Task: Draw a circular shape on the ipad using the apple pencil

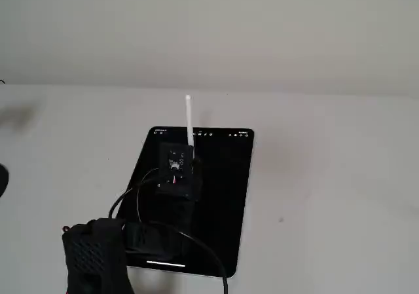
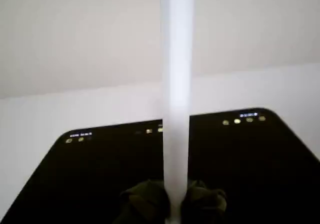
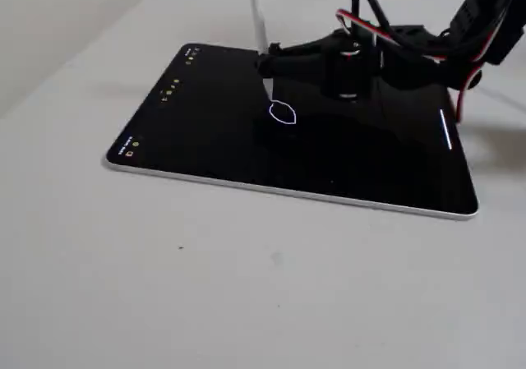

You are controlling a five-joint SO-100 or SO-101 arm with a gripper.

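White surface [image 3: 246, 295] carries the ipad [image 3: 205, 131], its tiny icons unreadable. Pincer [image 3: 269, 57] grips the apple pencil [image 3: 256, 11] upright above the circular shape [image 3: 283, 114].

Soft, even, dim-to-moderate light; low-resolution pictures.

All three views are grainy and slightly hazy, with no hard shadows on the table [image 3: 246, 287]. In the wrist view the pencil [image 2: 176, 109] is a blurred, washed-out white bar and the fingers [image 2: 145, 201] beneath it are out of focus. The ipad [image 3: 205, 139] shows faint sheen, no strong glare; its icons glow as smeared dots.
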